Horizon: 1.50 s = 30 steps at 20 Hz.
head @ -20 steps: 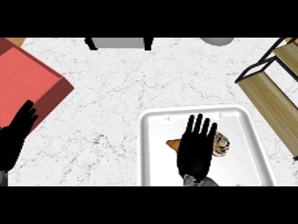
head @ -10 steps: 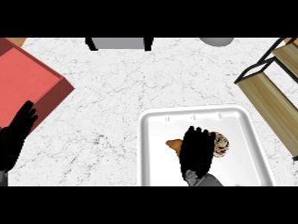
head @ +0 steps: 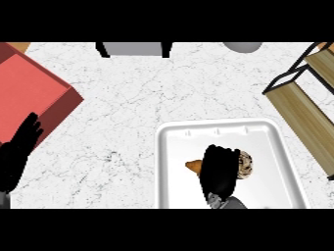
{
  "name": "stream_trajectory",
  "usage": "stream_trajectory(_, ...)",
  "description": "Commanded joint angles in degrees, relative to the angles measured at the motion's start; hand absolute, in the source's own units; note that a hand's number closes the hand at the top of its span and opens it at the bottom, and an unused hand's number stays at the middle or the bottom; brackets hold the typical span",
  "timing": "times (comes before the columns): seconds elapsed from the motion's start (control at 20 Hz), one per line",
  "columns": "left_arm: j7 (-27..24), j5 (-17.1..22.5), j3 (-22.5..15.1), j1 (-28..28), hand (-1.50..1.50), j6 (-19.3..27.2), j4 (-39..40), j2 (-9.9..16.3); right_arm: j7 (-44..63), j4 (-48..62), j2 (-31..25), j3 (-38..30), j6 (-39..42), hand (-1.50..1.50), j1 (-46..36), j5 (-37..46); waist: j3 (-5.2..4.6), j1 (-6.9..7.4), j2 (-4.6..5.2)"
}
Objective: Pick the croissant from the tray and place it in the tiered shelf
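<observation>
My right hand (head: pixel 219 170) is closest to me, low in the view, over the white tray (head: pixel 281 147). Its fingers are bent down and curled around the croissant (head: pixel 194 166), which is still in the tray. The hand hides most of the croissant. I can see only an orange-brown tip at the left side of the hand; there is a separate pale speckled pastry at the right side, near the fingers. I cannot tell if the croissant is lifted from the tray floor or still touches it.

My left hand (head: pixel 14 157) is at the left edge of the view, with straight fingers pointing up. It holds nothing and rests on the white marble counter (head: pixel 140 108), just beside the corner of a red box (head: pixel 17 93).

Farther to the right, the wooden shelf (head: pixel 307 117) with a black metal frame stands near the tray, and its boards go slanted toward the lower right. At the far edge of the counter there is a grey block (head: pixel 131 49) with dark sides, and a grey round thing (head: pixel 242 46) is to the right of it.
</observation>
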Motion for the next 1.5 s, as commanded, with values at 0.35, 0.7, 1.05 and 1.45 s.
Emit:
stream_trajectory(0.35,-0.93,-0.96,0.65,0.70,0.00,-1.30,-0.01,-0.58,5.68,-2.56,0.22,-16.65,-5.68,1.50,-8.00,-4.61,0.30,-0.05,0.91)
stream_trajectory(0.7,2.20,-1.40,0.66,0.30,0.00,-0.30,-2.72,-0.52,5.90,-2.38,-0.75,-32.96,-7.23,1.50,-18.37,-8.41,0.27,0.01,0.69)
stream_trajectory(1.05,-0.41,-2.83,1.18,-0.57,0.00,0.28,0.24,-1.31,14.30,-17.97,0.21,-32.91,-3.83,1.50,-24.01,-9.61,0.18,-0.72,0.35)
stream_trajectory(1.45,1.42,-2.71,0.95,0.18,0.00,0.19,-1.72,-2.06,21.22,-29.79,0.22,-30.94,-0.58,1.50,-29.86,-5.32,0.19,-0.36,0.26)
